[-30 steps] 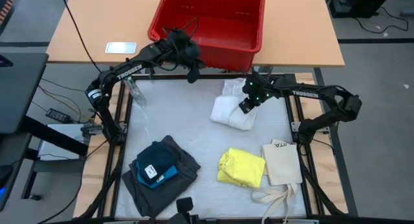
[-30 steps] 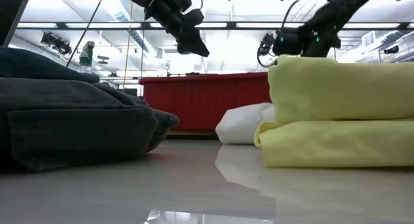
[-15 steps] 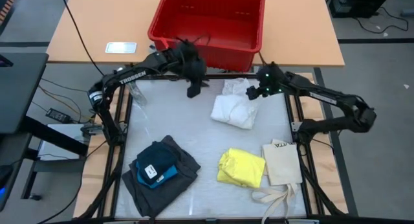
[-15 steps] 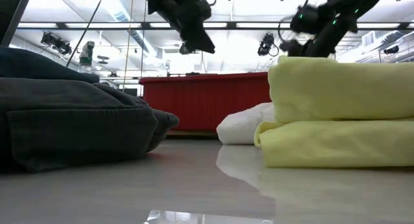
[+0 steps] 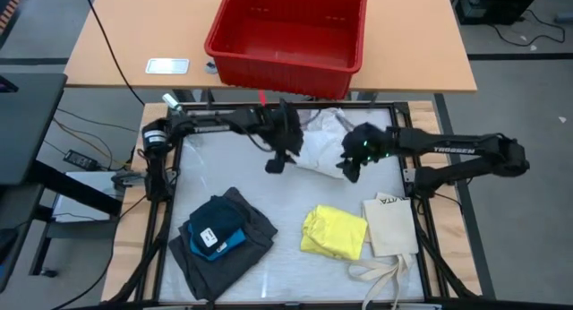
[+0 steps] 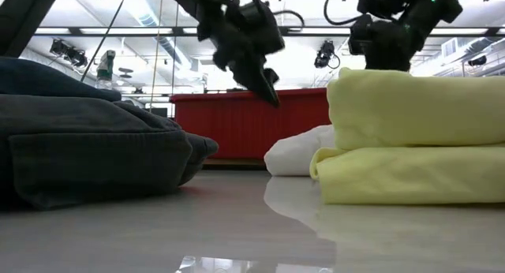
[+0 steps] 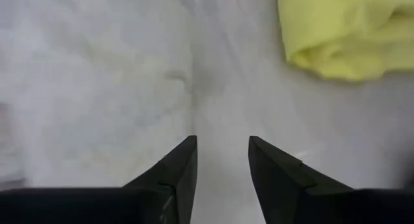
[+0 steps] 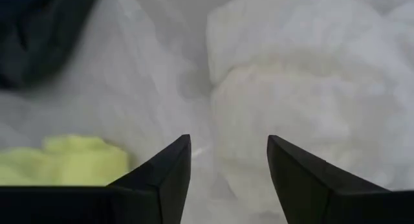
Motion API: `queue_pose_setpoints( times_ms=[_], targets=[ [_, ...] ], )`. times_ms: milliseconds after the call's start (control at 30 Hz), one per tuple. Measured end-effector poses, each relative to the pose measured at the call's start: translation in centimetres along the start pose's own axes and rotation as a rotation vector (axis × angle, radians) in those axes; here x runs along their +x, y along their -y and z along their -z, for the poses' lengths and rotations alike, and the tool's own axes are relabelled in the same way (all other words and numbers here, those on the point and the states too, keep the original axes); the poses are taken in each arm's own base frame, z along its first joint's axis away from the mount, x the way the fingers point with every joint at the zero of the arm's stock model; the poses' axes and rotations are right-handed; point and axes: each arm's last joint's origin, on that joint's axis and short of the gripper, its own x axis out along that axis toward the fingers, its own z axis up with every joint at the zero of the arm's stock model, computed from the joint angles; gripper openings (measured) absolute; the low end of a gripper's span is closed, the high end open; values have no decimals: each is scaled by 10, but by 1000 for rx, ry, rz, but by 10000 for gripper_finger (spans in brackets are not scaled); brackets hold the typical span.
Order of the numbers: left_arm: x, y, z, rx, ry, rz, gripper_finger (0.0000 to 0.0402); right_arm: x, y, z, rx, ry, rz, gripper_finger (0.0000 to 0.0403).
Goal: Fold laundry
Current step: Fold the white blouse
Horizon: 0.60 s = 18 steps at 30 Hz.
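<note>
A crumpled white cloth (image 5: pixel 320 149) lies on the table's far middle. My left gripper (image 5: pixel 274 163) hangs open just left of it, above the table, with nothing between its fingers (image 7: pixel 221 143). My right gripper (image 5: pixel 351 168) stands open at the cloth's right side; the white cloth (image 8: pixel 304 81) shows just past its fingers, untouched. A folded yellow piece (image 5: pixel 333 231) rests flat near the front. Dark grey shorts (image 5: pixel 224 243) lie at the front left, with a folded blue and navy piece (image 5: pixel 215 229) on top.
A red basket (image 5: pixel 286 32) stands on the wooden table beyond the far edge. A cream tote bag (image 5: pixel 390 228) lies flat at the front right, its straps toward the near edge. Bare white table lies between the shorts and the white cloth.
My left gripper has swung from the far edge by the basket down and toward the table's middle, ending beside the white cloth's left side. My right gripper has lifted off the white cloth and come toward the near edge, at the cloth's right side. The cloth stays in place.
</note>
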Motion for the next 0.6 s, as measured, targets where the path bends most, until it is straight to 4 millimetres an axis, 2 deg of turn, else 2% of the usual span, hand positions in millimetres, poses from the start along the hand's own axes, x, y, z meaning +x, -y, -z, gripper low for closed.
queue_pose_setpoints(
  times_ms=[100, 200, 333, 467, 600],
  targets=[
    [24, 8, 5, 33, -47, -41, 159, 12, -7, 9, -87, 4, 73, 208],
    [45, 14, 6, 78, -71, -169, 183, 23, -10, 14, -168, 16, 147, 207],
    [66, 19, 8, 132, -15, -272, 205, 41, -5, 27, -165, -41, 178, 206],
    [87, 19, 24, 105, -74, -238, 201, 59, 3, 41, -106, -106, 199, 204],
    [101, 14, 35, 53, -115, -248, 172, 69, 9, 54, -19, -171, 219, 186]
  ],
)
